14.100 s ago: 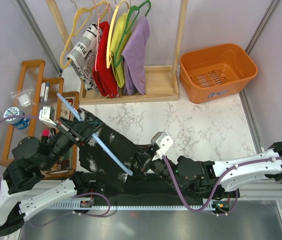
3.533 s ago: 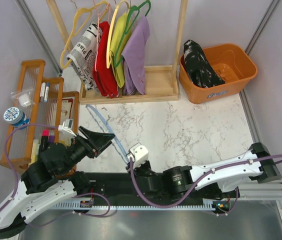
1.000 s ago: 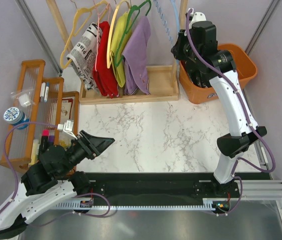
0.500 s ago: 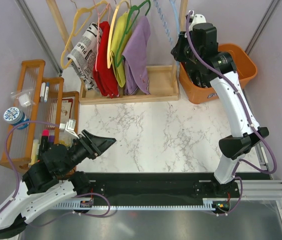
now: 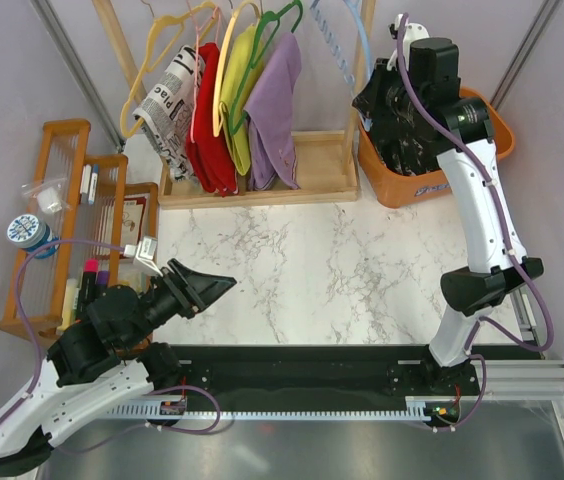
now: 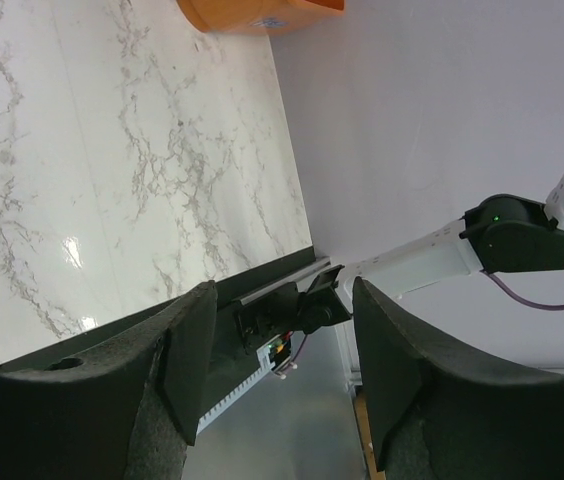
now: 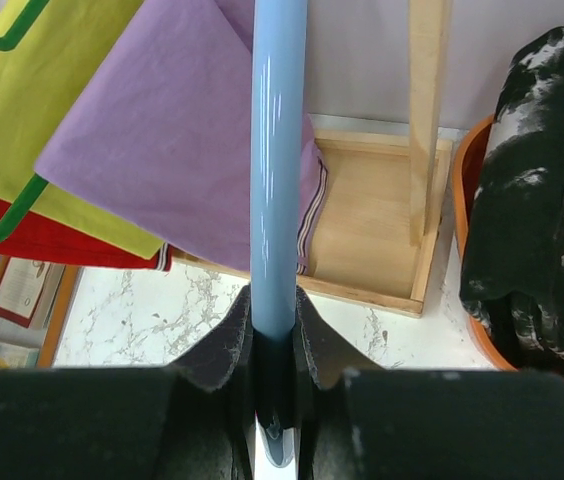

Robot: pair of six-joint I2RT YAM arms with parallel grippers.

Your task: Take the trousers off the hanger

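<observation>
R gripper (image 7: 272, 338) is up high by the right post of the wooden rack (image 7: 430, 120). Jaws clamped tight on the light-blue hanger (image 7: 272, 150), gripping one straight arm of it. In the wrist view that arm runs straight away from the fingers and crosses in front of the purple garment (image 7: 162, 150) hung on the rack. From overhead the hanger sits btwn the purple garment and the rack's right post, up near the top rail. Can't tell if the hook is on the rail.

Trousers (image 7: 537, 200) are off the hanger. Black w/ white blotches, heaped in the orange tub (image 7: 459, 215) just right of the rack's right post. Pile stands above the tub rim on the rack side.

L gripper (image 6: 282, 380) is well above the marble tabletop (image 5: 342, 270), well in front of the rack's base. Fingers spread wide, nothing btwn them.
</observation>
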